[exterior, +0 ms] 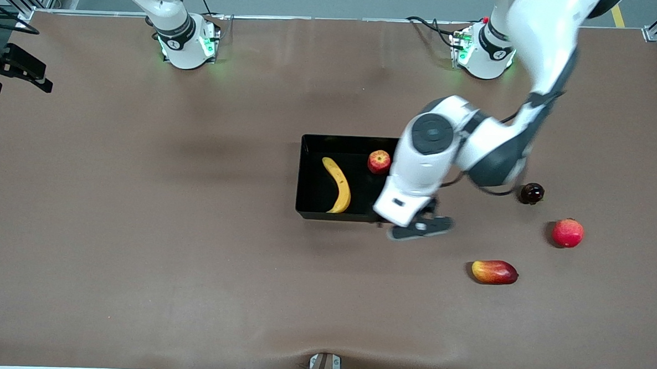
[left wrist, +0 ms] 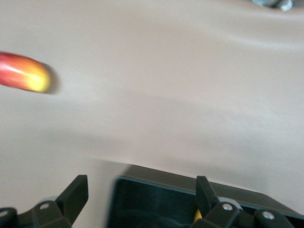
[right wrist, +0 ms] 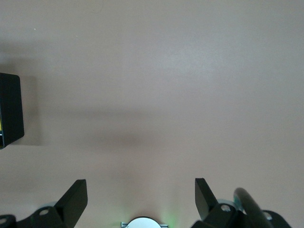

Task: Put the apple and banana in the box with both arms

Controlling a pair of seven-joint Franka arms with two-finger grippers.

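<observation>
Banana (exterior: 338, 186) and apple (exterior: 379, 161) both lie in the box (exterior: 307, 172), apple nearer the arm bases. Left gripper (left wrist: 141, 197) hangs over the box's corner, fingers spread wide, holding nothing (mango-like fruit (exterior: 494, 272) sits on the surface (exterior: 138, 226) nearby). Right gripper (right wrist: 140, 194) waits over bare surface near its base, fully open, empty.

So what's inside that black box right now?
The black box holds the banana and the apple. The left arm covers its end toward that arm, so anything there stays hidden.
</observation>
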